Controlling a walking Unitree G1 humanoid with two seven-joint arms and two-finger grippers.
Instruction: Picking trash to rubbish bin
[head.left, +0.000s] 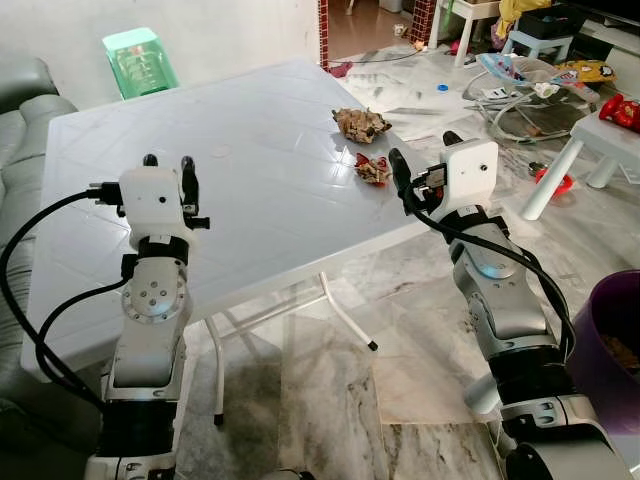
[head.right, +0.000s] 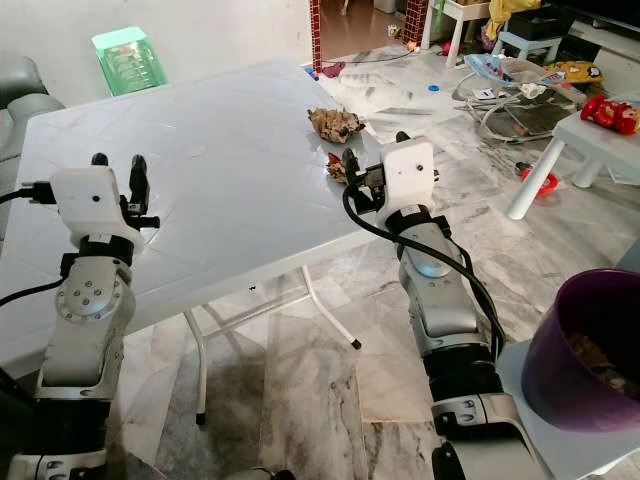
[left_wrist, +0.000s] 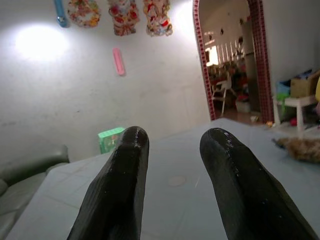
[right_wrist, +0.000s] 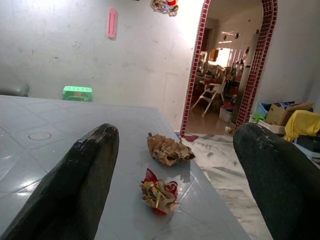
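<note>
Sofa (head.left: 25, 110) in grey sits at the far left, with a green plastic stool (head.left: 140, 60) against the wall behind the white bench (head.left: 250, 190). The left hand (head.left: 168, 172) hovers above the near left part of the bench, its two black fingers (left_wrist: 120, 185) parted with nothing between them; its wrist view looks across the bare top toward the wall, where a pink strip (left_wrist: 118, 61) and some coloured paper decorations (left_wrist: 122, 15) hang. No writing on them can be read.

Toward the bench's right edge lie two pieces of trash: a crumpled brown wad (head.left: 361, 124) farther back and a smaller red and gold wrapper (head.left: 372, 168) nearer, a short way apart. No brand or lettering is legible on either. The right hand (head.left: 425, 155) is held well above the bench's right edge, short of the red wrapper, fingers (right_wrist: 85, 185) spread wide and gripping nothing; in its wrist view both pieces lie ahead between the fingers, the wrapper closer.

A red-tiled archway (right_wrist: 197, 65) opens into another room beyond. On the marble floor (head.left: 400, 340) to the right are scattered toys and a white stool (head.left: 610, 135). A purple bin (head.right: 585, 345) stands at the robot's near right, with some rubbish already inside.
</note>
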